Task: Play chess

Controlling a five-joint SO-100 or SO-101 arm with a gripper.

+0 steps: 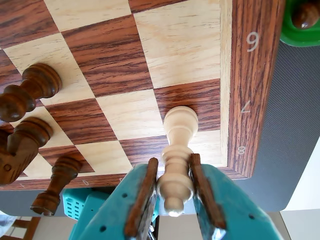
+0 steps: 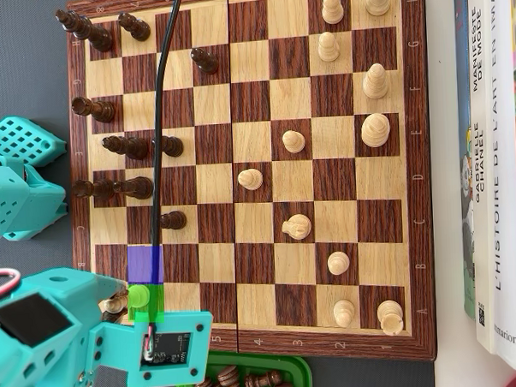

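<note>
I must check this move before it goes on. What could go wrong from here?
1. The end effector grips the light piece only near its top, so it may tilt or slip.
2. Dark pieces stand close by in the wrist view; the arm could knock them.
3. The piece sits near the board edge and might be placed off-square.

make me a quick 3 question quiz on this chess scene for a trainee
1. True or false: the claw is shut on a light piece.
2. In the wrist view, what square does that piece's base rest on: A) dark, B) light, C) off the board?
3. In the overhead view, what fills the green tray at the bottom edge of the chessboard?

Key
1. True
2. A
3. Dark captured pieces
</note>
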